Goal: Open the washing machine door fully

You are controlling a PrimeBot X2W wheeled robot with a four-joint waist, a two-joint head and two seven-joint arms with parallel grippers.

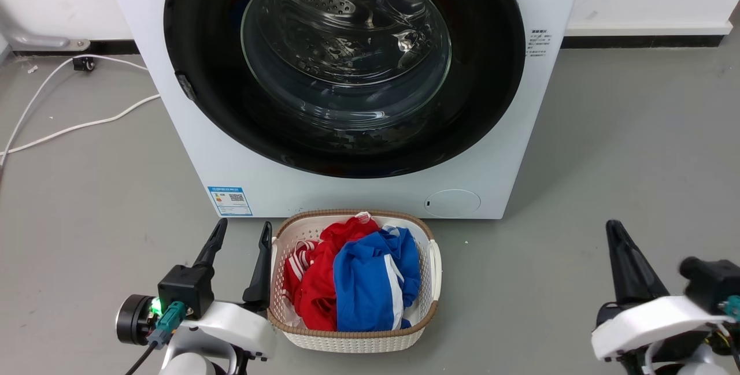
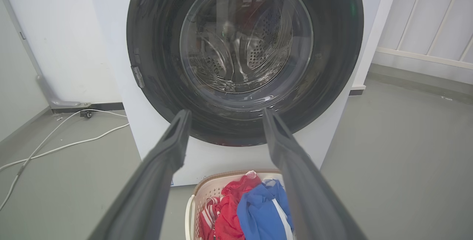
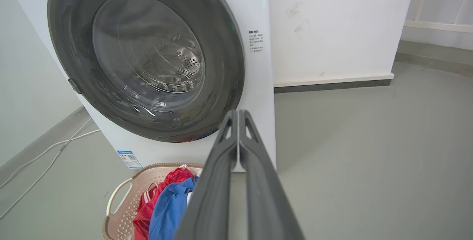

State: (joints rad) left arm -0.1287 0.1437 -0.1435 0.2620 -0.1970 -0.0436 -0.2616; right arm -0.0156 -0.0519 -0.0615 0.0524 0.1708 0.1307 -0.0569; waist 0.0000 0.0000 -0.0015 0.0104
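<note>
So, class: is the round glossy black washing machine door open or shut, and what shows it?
Shut. The round glossy black door lies flush against the big white washing machine, with no gap showing at its rim.

What my cameras cut off or cannot resolve

In the head view the washing machine door and the washing machine run off the frame at 12 o'clock, so the door's upper rim and the machine's top are lost. The print on the white label at the door's 3 o'clock and on the blue sticker at its 7 o'clock is too small to read. My right pincer shows one finger edge-on, the other hidden behind it. In both wrist views the basket runs off at 6 o'clock, my own fingers cover part of it, and the clothes hide its floor.
</note>
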